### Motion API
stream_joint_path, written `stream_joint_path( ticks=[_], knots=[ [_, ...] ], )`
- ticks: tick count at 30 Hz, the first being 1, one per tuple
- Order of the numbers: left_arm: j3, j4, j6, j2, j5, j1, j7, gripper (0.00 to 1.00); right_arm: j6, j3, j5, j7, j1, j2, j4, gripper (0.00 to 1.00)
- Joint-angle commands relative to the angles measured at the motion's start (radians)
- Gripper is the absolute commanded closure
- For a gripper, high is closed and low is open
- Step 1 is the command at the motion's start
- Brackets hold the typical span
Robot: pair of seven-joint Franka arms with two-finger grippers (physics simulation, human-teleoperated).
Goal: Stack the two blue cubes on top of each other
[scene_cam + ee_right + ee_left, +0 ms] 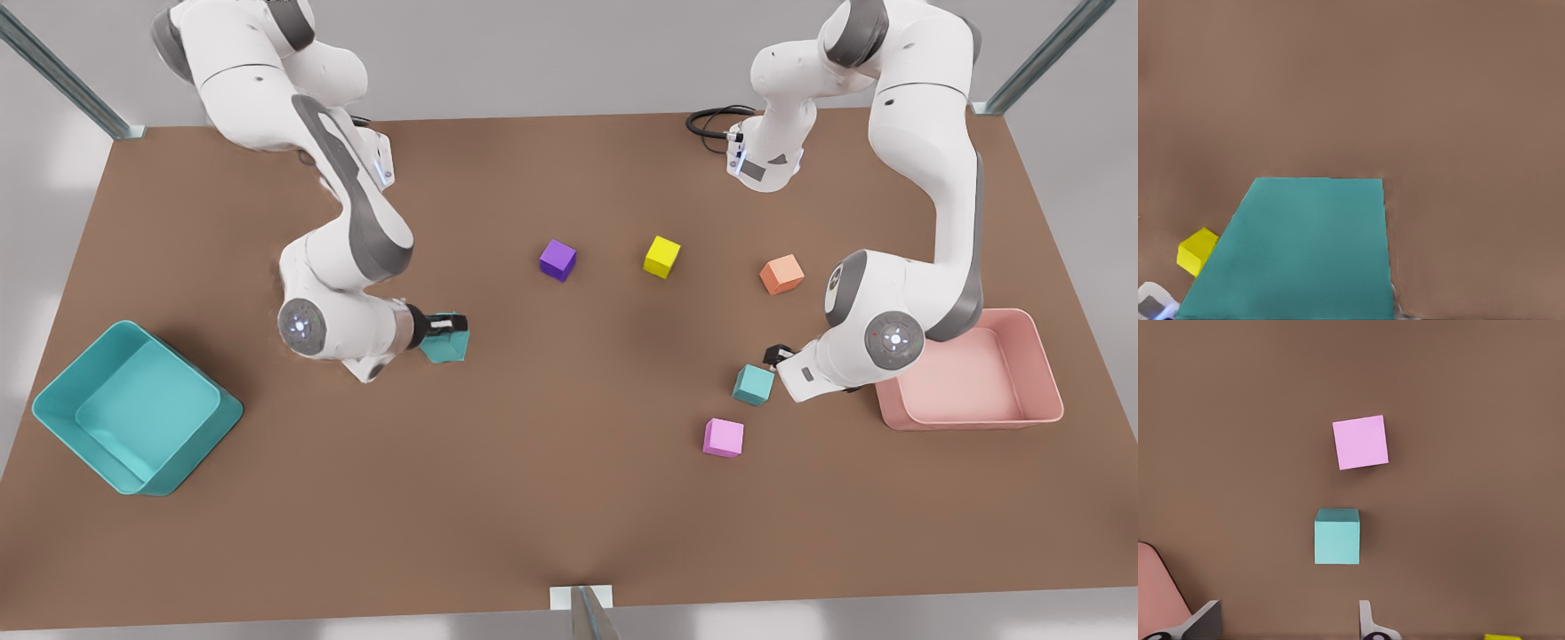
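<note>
One blue cube is gripped by my right gripper, which is shut on it at the front view's left-centre. The right wrist view has that blue cube close up, between the fingers. The other blue cube rests on the table at the front view's right, a pink cube just in front of it. My left gripper hovers right beside this cube, open. In the left wrist view the resting blue cube lies a little ahead of the open left gripper, its fingers spread wider than the cube.
A purple cube, a yellow cube and an orange cube lie mid-table. A large teal bin stands at the front view's left. A pink bin stands at the right, close behind the left arm.
</note>
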Motion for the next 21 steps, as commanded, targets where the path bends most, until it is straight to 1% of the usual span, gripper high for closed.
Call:
stream_joint_path(
  ticks=[1,3,4,6,8,10,11,12,14,16,19,20,21],
  knots=[
    [0.000,-0.001,0.007,-0.001,0.001,0.000,-0.013,0.00,-0.177,0.010,-0.019,0.244,0.159,0.086,0.163,0.79],
    [0.000,-0.001,0.005,-0.001,0.000,0.000,-0.013,0.00,-0.166,0.010,-0.022,0.251,0.313,0.214,0.360,0.79],
    [0.000,-0.001,0.004,-0.003,0.000,-0.002,-0.016,0.00,-0.103,0.008,-0.022,0.257,0.357,0.267,0.400,0.79],
    [-0.002,-0.001,0.002,-0.004,0.000,0.000,-0.016,0.00,0.084,-0.003,-0.033,0.254,0.380,0.375,0.401,0.79],
    [0.000,-0.001,0.004,-0.001,0.000,-0.002,-0.016,0.00,0.222,-0.007,-0.057,0.249,0.374,0.451,0.403,0.79],
    [0.000,-0.028,0.045,0.013,0.001,-0.002,-0.015,0.00,0.265,-0.024,-0.066,0.248,0.394,0.534,0.487,0.79],
    [0.000,-0.112,0.135,0.007,0.032,0.006,-0.013,0.00,0.290,-0.024,-0.078,0.246,0.397,0.553,0.500,0.79],
    [0.000,-0.151,0.166,0.004,0.052,0.012,-0.013,0.00,0.331,-0.023,-0.106,0.246,0.405,0.573,0.500,0.79],
    [-0.002,-0.152,0.186,0.020,0.052,0.002,-0.008,0.00,0.425,-0.024,-0.108,0.249,0.439,0.620,0.501,0.79],
    [-0.002,-0.145,0.211,0.063,0.052,-0.009,-0.013,0.00,0.495,-0.050,-0.108,0.248,0.466,0.660,0.501,0.79],
    [0.000,-0.142,0.215,0.093,0.052,-0.022,-0.015,0.00,0.543,-0.055,-0.129,0.244,0.466,0.692,0.501,0.79],
    [0.000,-0.142,0.215,0.099,0.052,-0.022,-0.015,0.00,0.555,-0.058,-0.128,0.229,0.465,0.692,0.500,0.70],
    [0.000,-0.142,0.214,0.099,0.052,-0.022,-0.015,0.00,0.573,-0.056,-0.128,0.225,0.463,0.698,0.500,0.53]
  ],
)
